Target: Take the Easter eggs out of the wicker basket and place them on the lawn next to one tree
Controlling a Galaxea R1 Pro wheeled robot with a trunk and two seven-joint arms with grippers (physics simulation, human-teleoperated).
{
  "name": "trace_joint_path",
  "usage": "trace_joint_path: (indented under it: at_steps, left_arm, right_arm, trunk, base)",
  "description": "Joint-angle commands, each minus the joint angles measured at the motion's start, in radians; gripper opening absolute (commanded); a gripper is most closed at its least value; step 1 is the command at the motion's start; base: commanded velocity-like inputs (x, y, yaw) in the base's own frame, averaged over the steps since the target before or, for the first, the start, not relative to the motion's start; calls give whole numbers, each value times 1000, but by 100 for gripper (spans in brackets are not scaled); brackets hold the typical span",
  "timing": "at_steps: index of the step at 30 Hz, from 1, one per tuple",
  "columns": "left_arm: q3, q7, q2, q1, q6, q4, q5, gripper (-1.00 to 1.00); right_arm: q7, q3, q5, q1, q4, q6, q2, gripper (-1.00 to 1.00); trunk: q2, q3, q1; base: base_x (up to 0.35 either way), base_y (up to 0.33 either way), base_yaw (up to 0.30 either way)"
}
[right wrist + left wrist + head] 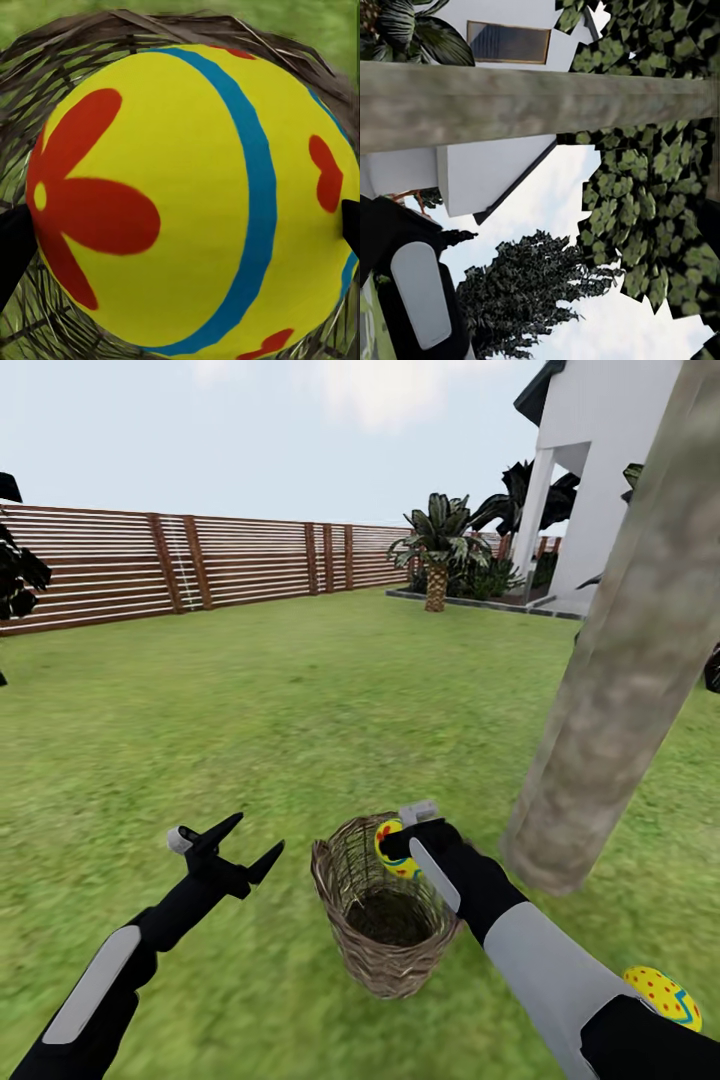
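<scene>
Egg clamped over the basket, tree close by

Head view: right gripper [392,847] clamped on an egg [398,852] above the wicker basket [385,920] by the tree [625,660]; a second egg [662,996] on the lawn [250,720]; left gripper [240,842] spread, empty. Right wrist view: fingertips [13,251] pinch its widest girth; probably light, smooth, slippery

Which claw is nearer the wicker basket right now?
The right. The right claw is at the wicker basket's far rim, shut on an Easter egg above it. The left claw hangs open over the lawn beside the basket, clear of it.
</scene>
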Motion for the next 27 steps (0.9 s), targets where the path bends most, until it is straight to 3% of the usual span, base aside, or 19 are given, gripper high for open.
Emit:
trace_joint_path:
  at_steps: [1, 8, 14, 15, 21, 23, 27]
  left_arm:
    - [-1, -3, -4, 0, 3, 1, 0, 100]
    - [-1, 3, -14, -1, 3, 0, -1, 100]
    - [-1, 6, -14, -1, 3, -1, 0, 100]
    - [-1, 6, -15, 0, 3, 0, 0, 100]
    - [-1, 5, -15, 0, 3, 1, -1, 100]
    - [-1, 5, -14, 0, 3, 1, -1, 100]
    - [-1, 5, -13, 0, 3, 1, 0, 100]
  right_arm:
    - [-9, 3, -11, -1, -1, 2, 0, -100]
    - [-8, 3, -12, -1, -16, 2, -4, -100]
    - [13, 3, -12, -1, -16, 2, -7, -100]
    - [37, 3, -11, -1, -16, 2, -9, -100]
    - [284, -8, -12, -1, -28, 1, -75, -100]
    - [387, -68, -11, -1, -35, 0, -98, -100]
    - [530, -128, -11, -1, -36, 0, -145, -100]
  trunk:
    - [0, 3, -1]
    - [2, 30, -4]
    - [3, 53, -6]
    - [3, 57, -7]
    - [32, 77, -23]
    - [46, 84, -31]
    - [74, 96, -46]
  base:
    - [0, 0, 0]
    - [-18, 0, 0]
    - [-261, 0, 0]
    - [-79, 0, 0]
    - [-10, 0, 0]
    - [0, 0, 0]
    - [-176, 0, 0]
